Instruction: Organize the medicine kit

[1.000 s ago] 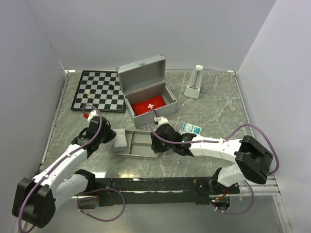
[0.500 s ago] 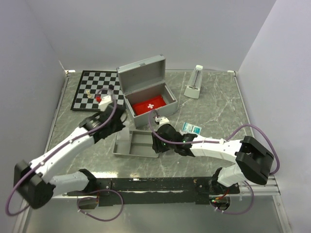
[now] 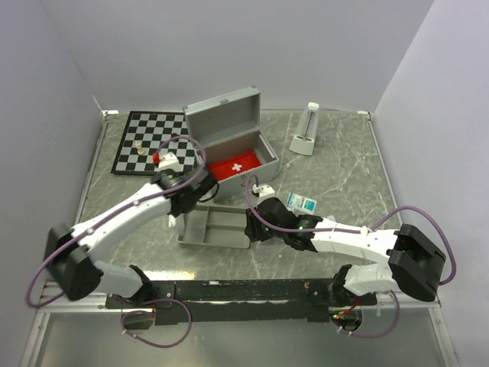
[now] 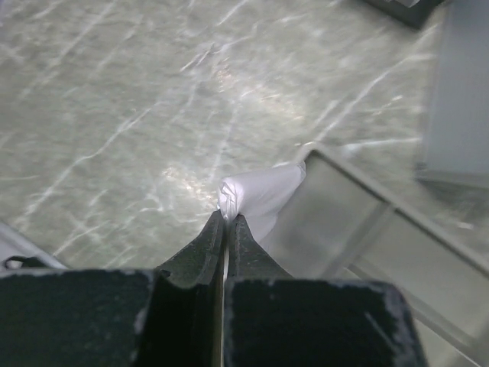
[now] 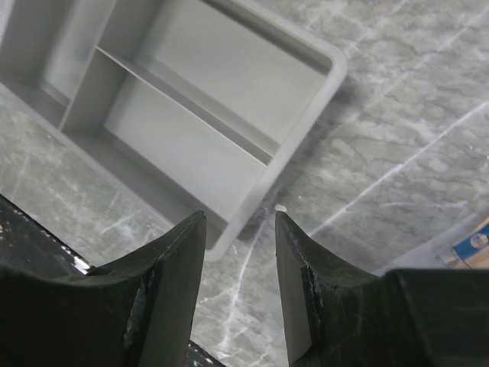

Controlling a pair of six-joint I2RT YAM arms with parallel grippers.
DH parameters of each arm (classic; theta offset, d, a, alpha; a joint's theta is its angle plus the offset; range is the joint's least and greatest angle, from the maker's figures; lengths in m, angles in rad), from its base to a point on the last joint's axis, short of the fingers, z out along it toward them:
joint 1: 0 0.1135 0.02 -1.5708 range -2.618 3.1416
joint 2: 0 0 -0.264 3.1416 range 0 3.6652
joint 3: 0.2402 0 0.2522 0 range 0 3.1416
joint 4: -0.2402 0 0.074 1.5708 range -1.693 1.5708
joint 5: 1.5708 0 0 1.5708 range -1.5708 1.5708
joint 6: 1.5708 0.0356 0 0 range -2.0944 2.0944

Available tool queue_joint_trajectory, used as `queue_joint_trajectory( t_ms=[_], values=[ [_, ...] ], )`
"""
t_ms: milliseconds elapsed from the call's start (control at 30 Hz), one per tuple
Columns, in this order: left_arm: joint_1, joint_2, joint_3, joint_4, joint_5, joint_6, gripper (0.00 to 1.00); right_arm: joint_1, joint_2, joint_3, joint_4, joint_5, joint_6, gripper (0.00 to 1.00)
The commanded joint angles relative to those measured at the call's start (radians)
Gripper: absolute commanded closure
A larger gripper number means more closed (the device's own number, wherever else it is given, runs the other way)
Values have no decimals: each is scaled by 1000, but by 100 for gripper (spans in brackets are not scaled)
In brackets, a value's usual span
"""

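The medicine kit (image 3: pixel 229 122) is a silver case standing open at the back, with a red pouch (image 3: pixel 238 167) with a white cross inside. In front of it lies a grey three-compartment tray (image 3: pixel 212 239). My left gripper (image 4: pixel 227 218) is shut on a white soft packet (image 4: pixel 260 193) and holds it over the tray's corner (image 4: pixel 348 172). From above, the left gripper (image 3: pixel 195 203) sits at the tray's far left edge. My right gripper (image 5: pixel 239 217) is open just above the tray's corner (image 5: pixel 225 243), with nothing gripped; in the top view the right gripper (image 3: pixel 250 228) is at the tray's right end.
A chessboard (image 3: pixel 153 142) with a few pieces lies at the back left. A small blue-and-white box (image 3: pixel 301 202) lies right of the tray, its edge (image 5: pixel 475 243) showing in the right wrist view. A white upright object (image 3: pixel 306 130) stands at the back right.
My left arm rose at the tray's left side, lifting the white packet. My right arm barely shifted.
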Motion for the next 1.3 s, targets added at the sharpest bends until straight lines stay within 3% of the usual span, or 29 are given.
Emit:
queue_joint_trajectory(
  t_ms=[0,100,267,433,533,600,667,767,967,1100,1200,1267],
  values=[
    [-63,194,58,-165,-97,-168,99,-13,-38,-22,24,19,-10,52],
    [-108,333,105,-187,-116,-211,99,-19,-56,-31,22,19,-10,52],
    [-148,344,107,-82,-67,-167,99,-29,-90,-57,18,20,-5,51],
    [-162,338,96,32,-22,-67,70,-39,-85,-68,19,10,-1,51],
    [-171,307,76,121,25,2,39,-43,-88,-69,25,7,2,50],
    [-174,288,64,161,50,29,29,-45,-85,-69,27,5,2,50],
    [-174,281,62,172,62,39,26,-46,-81,-68,25,4,2,50],
    [-180,244,69,172,62,31,25,-48,-78,-68,27,0,4,50],
    [-179,17,-20,232,59,2,29,-48,-74,-72,27,-7,8,50],
    [-142,-184,-183,380,126,39,48,-49,-73,-72,30,-10,8,50],
    [-56,-311,-344,587,287,108,59,-48,-68,-71,30,-16,8,50],
    [-3,-344,-414,690,382,147,73,-48,-68,-71,31,-18,10,50]
  ],
)
